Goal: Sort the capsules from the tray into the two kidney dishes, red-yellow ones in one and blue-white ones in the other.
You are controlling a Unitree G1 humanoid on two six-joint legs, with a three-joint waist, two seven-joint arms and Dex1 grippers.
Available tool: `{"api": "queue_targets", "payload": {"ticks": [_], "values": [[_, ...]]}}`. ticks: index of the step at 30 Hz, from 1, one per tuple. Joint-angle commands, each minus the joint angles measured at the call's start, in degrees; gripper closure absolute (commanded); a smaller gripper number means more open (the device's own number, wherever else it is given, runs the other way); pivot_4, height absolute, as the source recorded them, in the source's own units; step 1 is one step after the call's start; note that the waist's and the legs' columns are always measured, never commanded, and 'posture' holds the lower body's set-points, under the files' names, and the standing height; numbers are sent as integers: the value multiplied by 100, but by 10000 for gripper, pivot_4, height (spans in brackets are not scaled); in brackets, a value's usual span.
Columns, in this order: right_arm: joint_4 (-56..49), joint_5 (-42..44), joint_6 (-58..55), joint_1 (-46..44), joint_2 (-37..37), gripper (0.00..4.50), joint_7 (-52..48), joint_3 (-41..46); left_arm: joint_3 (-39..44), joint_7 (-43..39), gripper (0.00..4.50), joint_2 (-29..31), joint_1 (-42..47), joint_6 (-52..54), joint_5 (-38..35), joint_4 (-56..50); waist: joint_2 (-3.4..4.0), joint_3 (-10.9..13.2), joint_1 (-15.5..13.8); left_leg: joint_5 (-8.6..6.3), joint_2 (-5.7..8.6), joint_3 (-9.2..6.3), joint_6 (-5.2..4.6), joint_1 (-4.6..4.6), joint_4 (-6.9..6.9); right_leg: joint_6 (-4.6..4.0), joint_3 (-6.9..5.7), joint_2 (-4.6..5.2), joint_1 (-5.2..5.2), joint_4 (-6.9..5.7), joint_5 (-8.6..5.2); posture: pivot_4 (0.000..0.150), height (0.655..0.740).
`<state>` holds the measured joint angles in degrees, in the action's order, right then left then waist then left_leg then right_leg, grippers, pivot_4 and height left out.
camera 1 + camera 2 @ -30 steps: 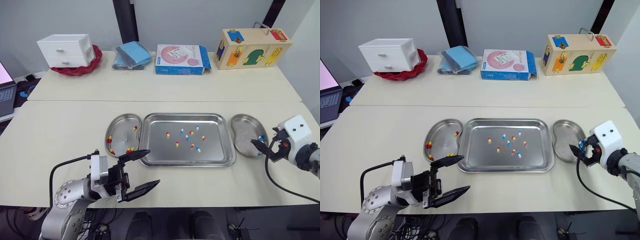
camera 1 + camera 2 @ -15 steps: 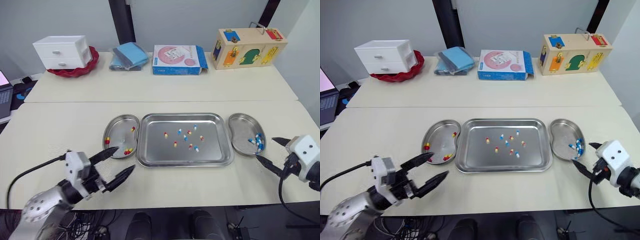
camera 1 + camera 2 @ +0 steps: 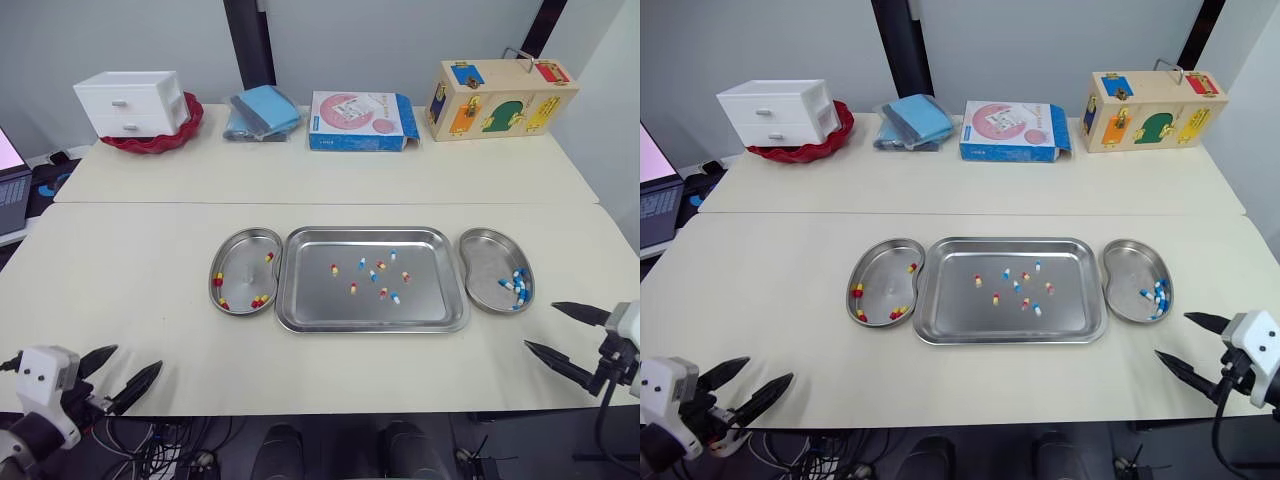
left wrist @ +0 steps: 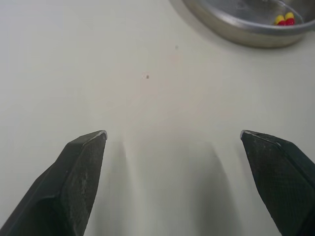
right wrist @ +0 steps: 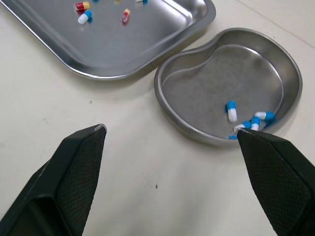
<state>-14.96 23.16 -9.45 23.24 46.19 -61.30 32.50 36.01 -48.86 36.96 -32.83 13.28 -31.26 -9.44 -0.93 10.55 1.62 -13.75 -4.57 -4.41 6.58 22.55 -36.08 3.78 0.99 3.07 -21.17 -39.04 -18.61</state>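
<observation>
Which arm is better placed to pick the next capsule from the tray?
Right, probably. The right gripper, open, sits near the tray and the blue-white dish; the left gripper, also open, hangs at the near edge of the table, farther from the tray.

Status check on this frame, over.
Left gripper open, empty, at table edge. Right gripper open, empty, near steel kidney dish of blue-white capsules. Mixed capsules unsorted in rectangular steel tray. Nothing blocking.

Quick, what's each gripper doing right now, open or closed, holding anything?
Left gripper: open, holding nothing.
Right gripper: open, holding nothing.
</observation>
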Motion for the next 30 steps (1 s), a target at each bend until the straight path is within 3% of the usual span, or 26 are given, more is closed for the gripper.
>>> {"api": "queue_targets", "payload": {"ticks": [1,18,30], "values": [[-102,82,198,33,-14,475,-63,122,173,-143,0,10,-42,-195,43,22,-1,-1,0,0,0,0,0,0,0,0,0,0,0,0,0,1500,7078],[-675,80,604,-75,-284,475,-8,-695,-111,172,0,80,261,821,-233,-1438,-8,-9,-2,0,-1,1,1,-3,0,1,2,0,4,-1,1,1500,7078],[-1146,105,574,-389,-758,475,381,-1682,-717,739,0,354,1286,1873,-787,-2734,-8,-10,-21,1,-1,0,2,-6,-2,5,2,0,10,-3,3,1500,7078]]}}
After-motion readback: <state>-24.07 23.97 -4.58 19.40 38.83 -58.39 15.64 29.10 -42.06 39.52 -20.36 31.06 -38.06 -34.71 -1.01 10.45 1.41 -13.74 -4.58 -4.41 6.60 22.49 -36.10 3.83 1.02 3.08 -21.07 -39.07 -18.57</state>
